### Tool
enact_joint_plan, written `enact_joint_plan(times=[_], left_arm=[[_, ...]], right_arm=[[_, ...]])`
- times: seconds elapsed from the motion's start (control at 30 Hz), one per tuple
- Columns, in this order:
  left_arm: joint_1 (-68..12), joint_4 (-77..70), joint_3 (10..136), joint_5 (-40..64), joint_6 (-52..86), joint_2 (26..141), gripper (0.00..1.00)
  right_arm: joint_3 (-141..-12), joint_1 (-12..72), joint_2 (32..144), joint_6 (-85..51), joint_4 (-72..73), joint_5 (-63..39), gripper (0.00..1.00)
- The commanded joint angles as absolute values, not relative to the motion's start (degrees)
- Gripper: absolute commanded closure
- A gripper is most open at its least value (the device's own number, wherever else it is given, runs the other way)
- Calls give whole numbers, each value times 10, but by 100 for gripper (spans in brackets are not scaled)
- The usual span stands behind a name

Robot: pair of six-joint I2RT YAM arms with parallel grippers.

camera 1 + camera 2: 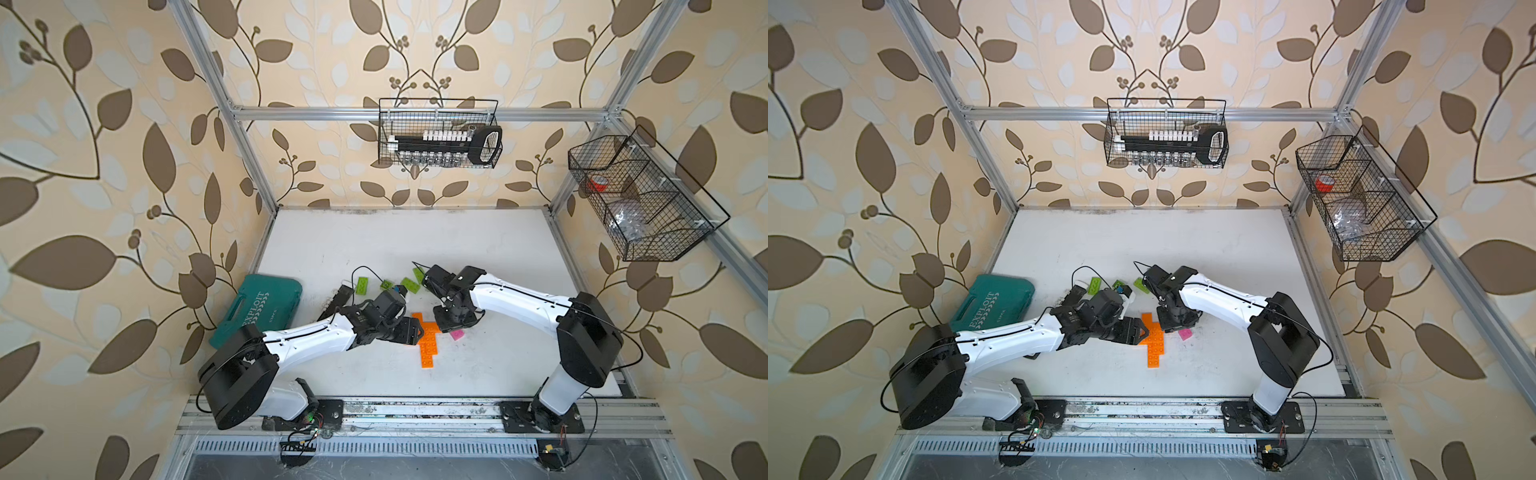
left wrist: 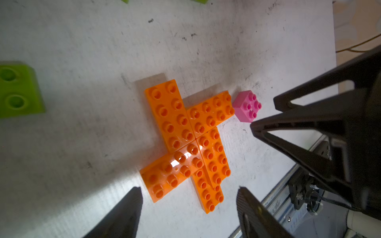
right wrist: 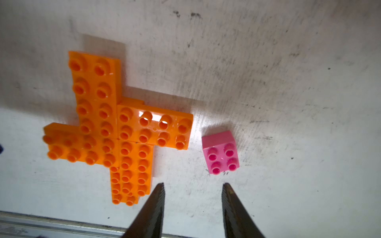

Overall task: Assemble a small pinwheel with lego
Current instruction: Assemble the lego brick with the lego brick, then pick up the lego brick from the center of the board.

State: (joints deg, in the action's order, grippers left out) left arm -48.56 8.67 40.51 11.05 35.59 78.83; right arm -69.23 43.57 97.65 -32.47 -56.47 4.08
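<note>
Centrally on the table [image 1: 374,374], the orange bricks [image 1: 428,345] lie flat, studs up, butted together into a pinwheel cross. The left gripper [image 2: 189,188] hangs over one end of that cross with its jaws spread. In the left wrist view the nearest orange arm shows in the gap between the two fingers [image 2: 132,206], but it is not pinched. The right gripper [image 3: 193,184] is likewise spread and empty. The pink brick [image 3: 220,152] stands studs up on the table just ahead of its fingertips, nearer one finger than the other and touched by neither. That brick sits just beside the tip of one cross arm, with a thin strip of bare table between them in the right wrist view. In both top views the two grippers face each other across the cross, with the pink brick on the right arm's side. Several green bricks [image 1: 386,284] lie scattered farther back, well apart from the cross. A teal case [image 1: 257,309] lies near the table edge on the left arm's side.
</note>
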Motion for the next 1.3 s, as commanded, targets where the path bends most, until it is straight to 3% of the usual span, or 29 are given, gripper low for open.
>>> enact_joint_plan(times=[0.0, 0.6, 1.27], left_arm=[[-503, 56, 419, 82, 380, 792, 26], [-573, 80, 442, -6, 381, 799, 27], [-578, 89, 456, -16, 383, 809, 27]], right_arm=[[-676, 427, 975, -285, -561, 47, 54], [-655, 407, 1013, -216, -533, 30, 56], [-648, 382, 1034, -197, -531, 13, 69]])
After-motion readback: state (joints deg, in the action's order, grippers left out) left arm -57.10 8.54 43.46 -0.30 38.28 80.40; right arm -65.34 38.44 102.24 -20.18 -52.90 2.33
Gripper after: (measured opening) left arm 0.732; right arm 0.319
